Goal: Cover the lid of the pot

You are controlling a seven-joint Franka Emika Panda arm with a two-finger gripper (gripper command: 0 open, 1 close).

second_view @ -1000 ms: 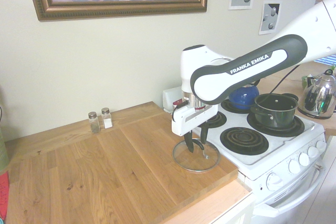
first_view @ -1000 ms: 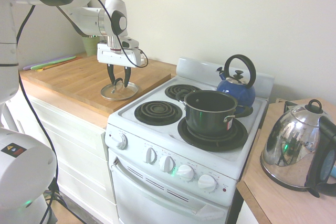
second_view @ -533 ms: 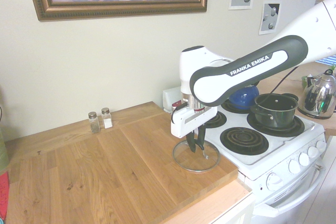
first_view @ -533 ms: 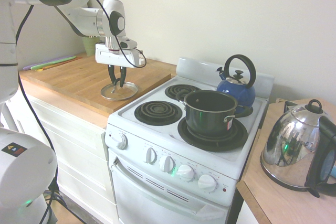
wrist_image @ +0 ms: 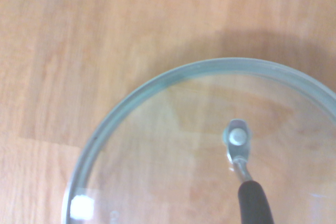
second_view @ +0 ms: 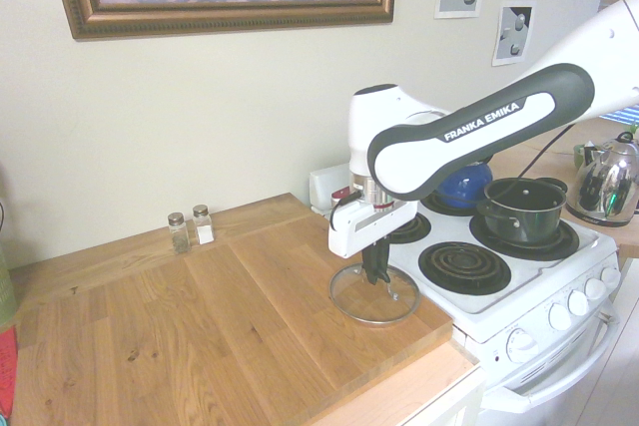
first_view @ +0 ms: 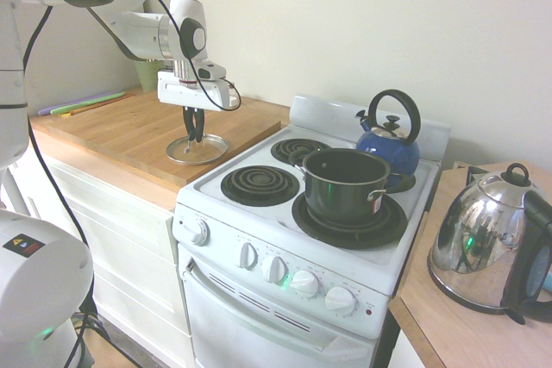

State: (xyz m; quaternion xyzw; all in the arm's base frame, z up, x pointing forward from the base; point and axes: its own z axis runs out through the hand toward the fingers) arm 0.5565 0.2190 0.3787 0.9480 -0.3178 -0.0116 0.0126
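A kitchen with cream walls, a gilt-framed picture above and small prints beyond it, holds a pale wooden bench (second_view: pixel 200 336) set against a white electric stove (first_view: pixel 285 239). On the bench, near its edge and just beside the stove, lies the lid (second_view: pixel 372 294), clear glass in a thin metal rim, flat or close to it. The claw (second_view: pixel 374 274) points straight down over the lid's middle with its dark fingers drawn together, clenched on the lid's small loop handle; whether the rim rests on the wood or is just clear of it cannot be told from either outside view. In the wrist view the lid (wrist_image: pixel 210 150) fills the lower part and is cut off at the edges, the wood grain showing through the glass, with one silver rivet and a dark stretch of the handle running off the edge. Well apart from the lid, the pot (first_view: pixel 347 184) stands uncovered on the stove's front coil nearest the second counter; its inside is too dark to read. Behind it sits a blue kettle (first_view: pixel 390 140), partly hidden by the arm in the second outside view. A chrome kettle (first_view: pixel 483 252) stands on that counter, and two small shakers (second_view: pixel 191 228) stand by the wall.
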